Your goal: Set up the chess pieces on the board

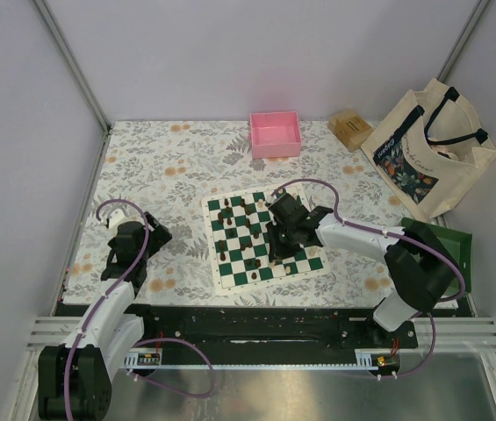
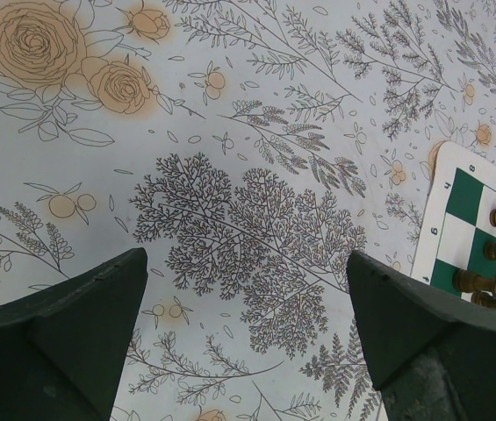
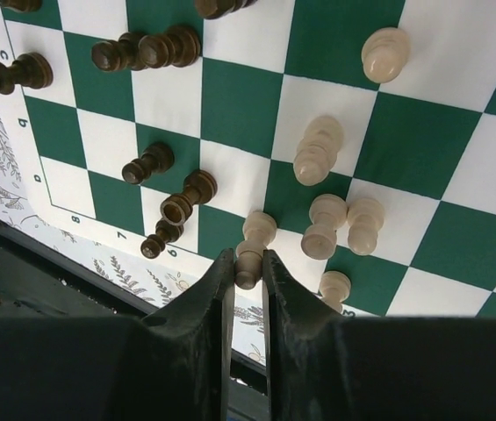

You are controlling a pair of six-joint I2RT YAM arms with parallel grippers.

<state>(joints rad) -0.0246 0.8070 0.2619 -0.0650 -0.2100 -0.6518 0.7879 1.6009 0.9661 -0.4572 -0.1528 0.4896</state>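
right claw (image 3: 246, 257) pinches a cream piece (image 3: 257, 228), cream neighbours (image 3: 335, 224) crowding just beside; left claw (image 2: 246, 259) wide.

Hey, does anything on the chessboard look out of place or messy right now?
Yes. The board lies skewed to the table edge, and the cream pieces are bunched unevenly near one edge, some almost touching, not lined up in rows.
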